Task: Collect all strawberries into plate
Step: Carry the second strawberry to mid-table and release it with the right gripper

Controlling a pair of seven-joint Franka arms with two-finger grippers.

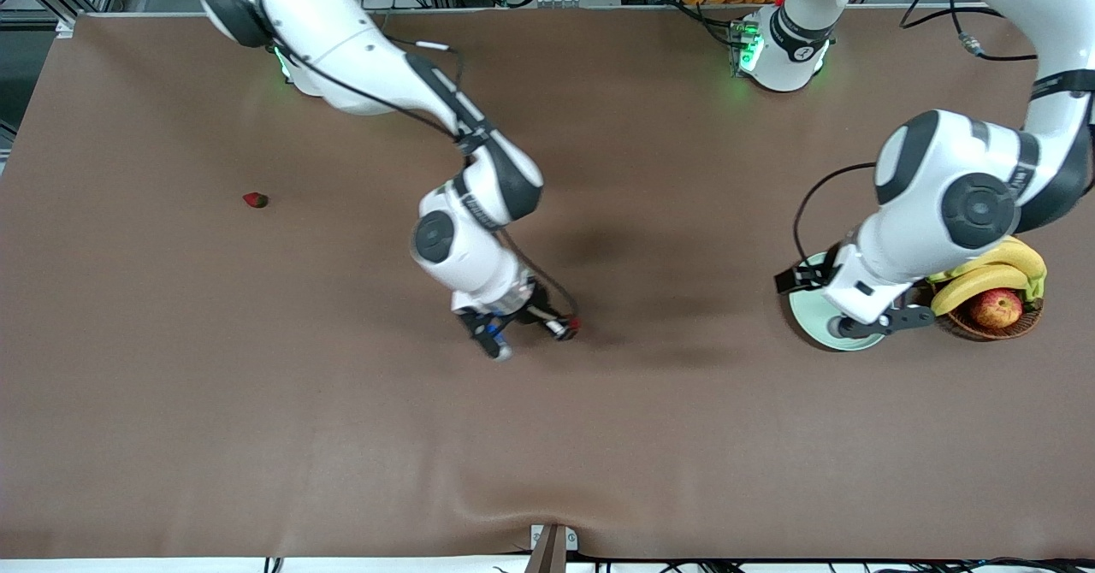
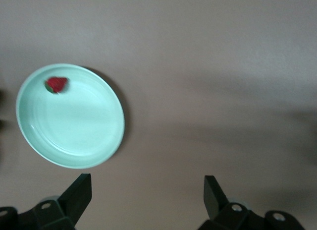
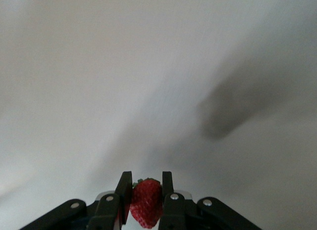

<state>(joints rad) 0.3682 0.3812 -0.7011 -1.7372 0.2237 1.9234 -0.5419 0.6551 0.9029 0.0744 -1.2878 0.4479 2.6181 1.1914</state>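
Red strawberry [image 3: 146, 202] clamped in right claw [image 3: 146, 190] over table middle; left claw [image 2: 147, 190] wide above plate [image 2: 69, 116].

The table [image 1: 257, 385] is plain brown, the plate [image 2: 74, 141] pale mint green; the berries [image 3: 146, 202] [image 2: 56, 84] [image 1: 254, 200] are red with dark green caps, the bananas [image 1: 992, 274] yellow, the apple [image 1: 997, 308] red-yellow, the basket [image 1: 984, 332] brown wicker

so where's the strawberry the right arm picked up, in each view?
Front view: small red strawberry pinched at the right gripper's tip, over bare brown table mid-frame.
Left wrist view: not in it; the berry there lies in the mint-green plate.
Right wrist view: bottom centre, between the shut jaws.
Shared landmark: brown table.
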